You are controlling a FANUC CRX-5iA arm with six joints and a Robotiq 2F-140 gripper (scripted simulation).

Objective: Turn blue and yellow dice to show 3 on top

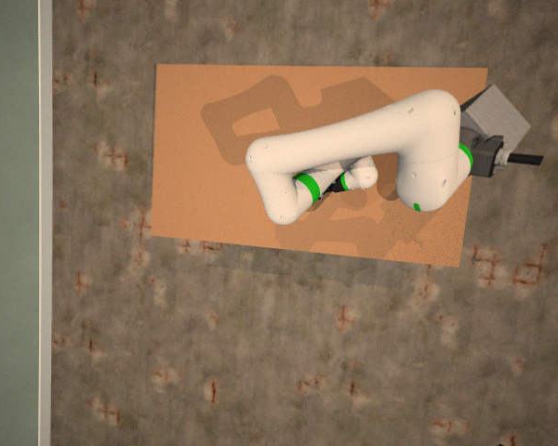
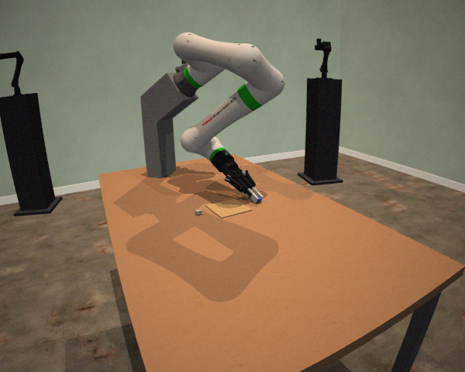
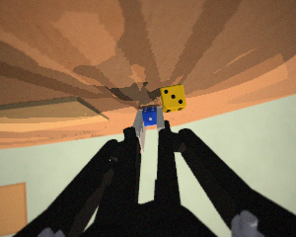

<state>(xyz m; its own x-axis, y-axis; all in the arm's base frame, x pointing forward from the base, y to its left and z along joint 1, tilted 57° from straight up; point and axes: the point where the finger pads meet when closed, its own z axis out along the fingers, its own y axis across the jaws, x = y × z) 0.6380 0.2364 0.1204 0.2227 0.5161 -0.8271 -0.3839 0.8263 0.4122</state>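
My gripper [image 2: 256,198] [image 3: 151,118] is shut on the blue die [image 2: 259,199] [image 3: 149,117], tilted, low over the table just beyond the mat's right corner in the exterior view. The die's larger visible face shows one pip; its height above the table is unclear. The yellow die [image 3: 173,98] is beside the right fingertip in the wrist view, three pips on its large visible face; it is hidden in the exterior view. The tan mat [image 2: 229,211] [image 3: 44,116] lies on the table. The white die [image 2: 198,212] stands off the mat, on its left; its pips are too small to read.
The arm [image 1: 346,137] [image 2: 225,111] hides the mat and dice in the top view. Its grey pedestal [image 2: 154,132] stands at the far end of the table [image 1: 188,191] [image 2: 345,256]. Two black stands [image 2: 28,152] [image 2: 322,128] are beyond the table.
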